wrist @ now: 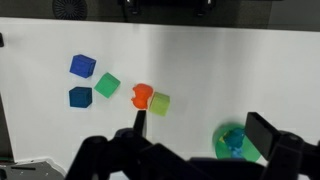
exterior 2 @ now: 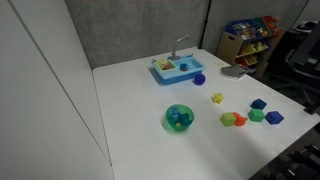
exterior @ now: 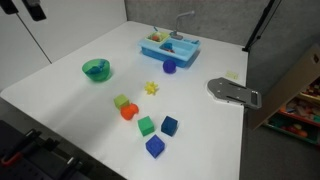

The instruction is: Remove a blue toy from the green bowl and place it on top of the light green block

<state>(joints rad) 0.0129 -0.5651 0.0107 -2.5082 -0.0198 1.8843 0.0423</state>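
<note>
The green bowl (exterior: 96, 69) (exterior 2: 179, 117) stands on the white table, and in the wrist view (wrist: 222, 148) it is at the lower right. The dark blue-teal toy (wrist: 235, 140) (exterior 2: 180, 119) lies inside it. The light green block (exterior: 121, 102) (exterior 2: 227, 118) (wrist: 159, 102) sits apart from the bowl, touching an orange-red rounded toy (wrist: 142, 95). My gripper (wrist: 200, 128) is open and empty, high above the table. Its right finger overlaps the bowl's edge in the wrist view.
A darker green cube (exterior: 146, 125) and two blue cubes (exterior: 169, 125) (exterior: 154, 146) lie near the light green block. A yellow star piece (exterior: 151, 88), a purple-blue round piece (exterior: 169, 67), a light blue toy sink (exterior: 170, 45) and a grey flat object (exterior: 232, 91) are further back.
</note>
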